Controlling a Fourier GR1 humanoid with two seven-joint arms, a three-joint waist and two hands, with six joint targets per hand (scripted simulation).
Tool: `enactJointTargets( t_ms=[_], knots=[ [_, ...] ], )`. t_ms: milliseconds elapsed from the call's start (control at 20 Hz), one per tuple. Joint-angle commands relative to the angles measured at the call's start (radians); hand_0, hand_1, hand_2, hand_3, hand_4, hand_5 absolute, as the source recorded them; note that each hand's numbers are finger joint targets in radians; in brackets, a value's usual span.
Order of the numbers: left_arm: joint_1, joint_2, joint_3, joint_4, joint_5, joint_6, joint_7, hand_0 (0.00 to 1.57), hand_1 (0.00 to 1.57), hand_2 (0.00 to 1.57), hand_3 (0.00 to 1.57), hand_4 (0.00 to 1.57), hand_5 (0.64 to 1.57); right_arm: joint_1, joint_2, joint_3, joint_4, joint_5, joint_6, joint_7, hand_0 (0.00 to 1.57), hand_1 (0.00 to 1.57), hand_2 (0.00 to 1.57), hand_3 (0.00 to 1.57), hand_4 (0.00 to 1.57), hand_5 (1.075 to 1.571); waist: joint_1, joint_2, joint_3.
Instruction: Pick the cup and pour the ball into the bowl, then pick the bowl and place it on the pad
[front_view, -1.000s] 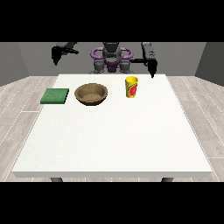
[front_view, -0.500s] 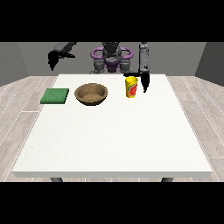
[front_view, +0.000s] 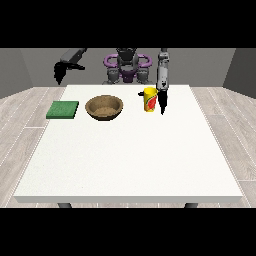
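A yellow cup (front_view: 149, 100) with a red and green print stands upright on the white table (front_view: 130, 150), towards the back right. Just to its right hangs the hand at the view's right (front_view: 162, 102), fingers pointing down, beside the cup and not round it. A brown bowl (front_view: 104, 107) sits to the cup's left. Further left, near the table's edge, lies a flat green pad (front_view: 63, 109). The hand at the view's left (front_view: 59, 73) is raised beyond the table's back left corner, holding nothing. No ball shows; the cup's inside is hidden.
The robot's torso (front_view: 127, 67) stands behind the table's far edge. The table's near half stretches bare white towards the camera. Grey floorboards surround the table.
The hand at the view's right has come down from beside the shoulder to next to the cup. The hand at the view's left has swung outwards and lower.
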Motion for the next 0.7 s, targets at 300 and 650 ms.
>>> enactJointTargets(
  t_ms=[300, 650],
  knots=[
    [0.012, -0.014, -0.064, 0.115, -0.148, 0.24, -0.154, 1.25, 1.25, 1.57, 1.57, 1.33, 1.287, -0.032, -0.04, -0.028, 0.049, -0.001, 0.019, -0.008, 0.0, 0.0, 0.0, 0.0, 0.0, 1.57, -0.026, 0.013, 0.0013],
    [-0.048, -0.022, -0.052, 0.137, -0.172, 0.353, -0.087, 1.33, 1.33, 1.57, 1.57, 1.5, 1.241, -0.051, -0.054, -0.028, 0.03, -0.003, 0.025, 0.003, 0.0, 0.0, 0.0, 0.0, 0.0, 1.57, -0.066, 0.026, 0.0003]
  ],
)
